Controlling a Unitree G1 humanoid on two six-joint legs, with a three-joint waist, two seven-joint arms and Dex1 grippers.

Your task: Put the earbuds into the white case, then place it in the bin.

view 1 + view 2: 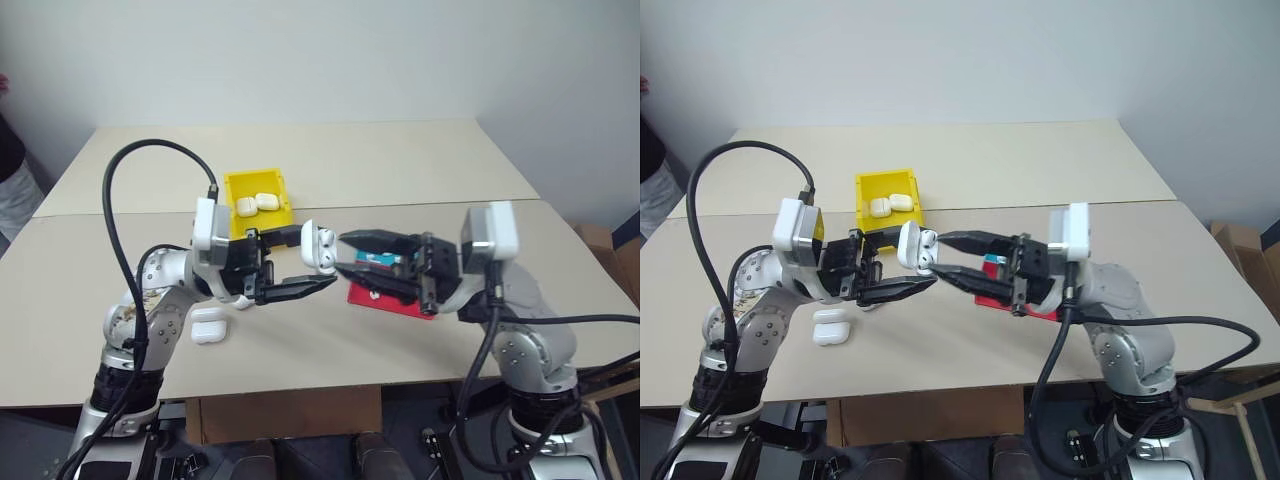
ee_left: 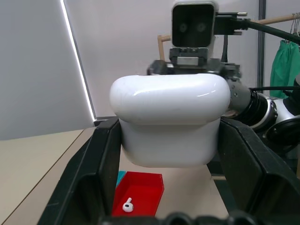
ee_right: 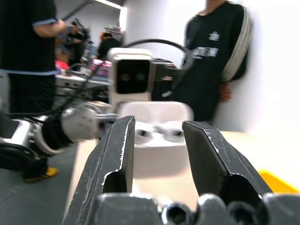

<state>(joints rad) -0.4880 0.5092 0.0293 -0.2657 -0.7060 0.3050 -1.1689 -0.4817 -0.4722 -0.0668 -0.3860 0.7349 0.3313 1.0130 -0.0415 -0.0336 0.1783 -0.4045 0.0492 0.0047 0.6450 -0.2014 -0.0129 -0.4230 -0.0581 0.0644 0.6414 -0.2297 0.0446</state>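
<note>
- The white case is a small glossy pebble with rounded corners, held up in the air above the tabletop, between the two arms.
- Its hinged lid stands open; in the right wrist view two earbuds sit in the wells of the case, their glossy white heads showing.
- The left pincer is clamped on the white case, one black finger on each side of the body, as the left wrist view shows closely.
- No brand, label or writing can be read on the case.
- The right pincer points at the open side of the case with its fingers apart, tips just beside it; whether they touch it I cannot tell.
- Below the right pincer lies a red and blue tray on the tabletop; the left wrist view shows one loose earbud lying in its red part.
- The bin, bright yellow and open-topped, stands on the tabletop behind the left arm, with two closed white cases inside.
- Two more closed cases lie on the tabletop near the left arm's elbow.
- People in dark clothes stand in the background of the right wrist view.
</note>
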